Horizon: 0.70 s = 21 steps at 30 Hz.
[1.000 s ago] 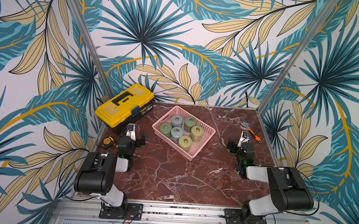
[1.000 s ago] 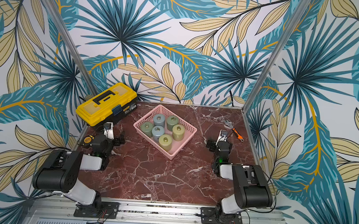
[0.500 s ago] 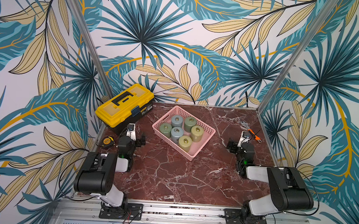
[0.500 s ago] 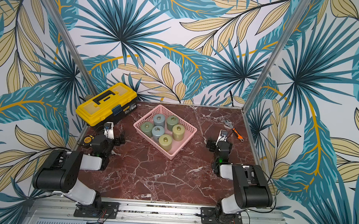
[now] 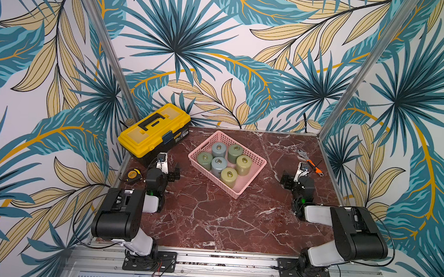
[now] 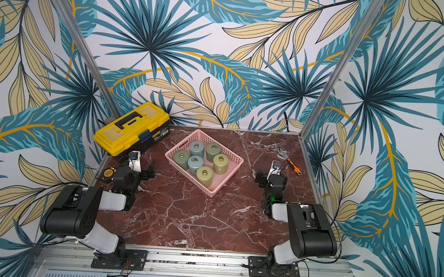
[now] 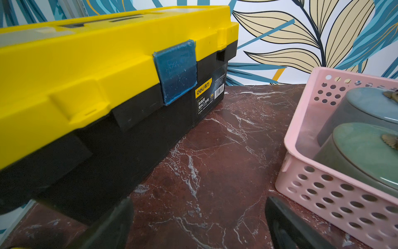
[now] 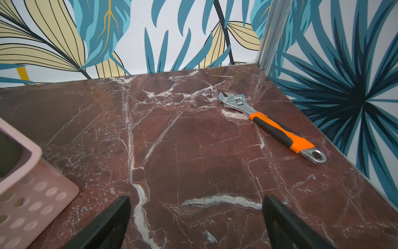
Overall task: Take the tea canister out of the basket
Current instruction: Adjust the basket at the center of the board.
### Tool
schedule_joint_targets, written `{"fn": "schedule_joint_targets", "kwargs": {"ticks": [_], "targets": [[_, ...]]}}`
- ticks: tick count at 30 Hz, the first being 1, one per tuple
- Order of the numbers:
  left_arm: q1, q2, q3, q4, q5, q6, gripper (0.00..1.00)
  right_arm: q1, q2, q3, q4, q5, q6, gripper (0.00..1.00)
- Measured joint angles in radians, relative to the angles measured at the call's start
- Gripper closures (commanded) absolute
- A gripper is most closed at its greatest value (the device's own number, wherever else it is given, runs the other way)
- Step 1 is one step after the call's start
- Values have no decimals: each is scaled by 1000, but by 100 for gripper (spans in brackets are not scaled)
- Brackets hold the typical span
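The pink basket (image 5: 251, 181) (image 6: 227, 180) sits at the back middle of the marble table. Several tea canisters stand upright in it: green (image 5: 205, 160), grey-blue (image 5: 219, 149) and olive (image 5: 228, 177), each with a small brass knob. My left gripper (image 5: 167, 167) hovers open above the table to the basket's left, empty. The left wrist view shows its fingers spread (image 7: 198, 200) beside the basket's corner (image 7: 301, 120) and a green canister (image 7: 366, 146). My right gripper (image 5: 296, 175) hovers open to the basket's right, empty (image 8: 196, 198), with the basket's corner (image 8: 32, 187) alongside.
A yellow-and-black toolbox (image 5: 155, 129) (image 7: 86, 64) stands shut at the back left, close ahead of the left gripper. A tape measure (image 5: 133, 174) lies at the left edge. An orange-handled wrench (image 5: 309, 161) (image 8: 271, 122) lies near the right wall. Leaf-patterned walls enclose three sides.
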Motion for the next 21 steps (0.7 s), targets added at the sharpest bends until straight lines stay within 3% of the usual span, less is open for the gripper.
{"fn": "schedule_joint_targets", "kwargs": {"ticks": [17, 21], "targets": [[0, 0, 0, 0, -12, -3, 0, 0, 0, 0, 0, 0, -1, 1], [-15, -26, -29, 28, -53, -2, 0, 0, -69, 3, -69, 0, 0, 1]]}}
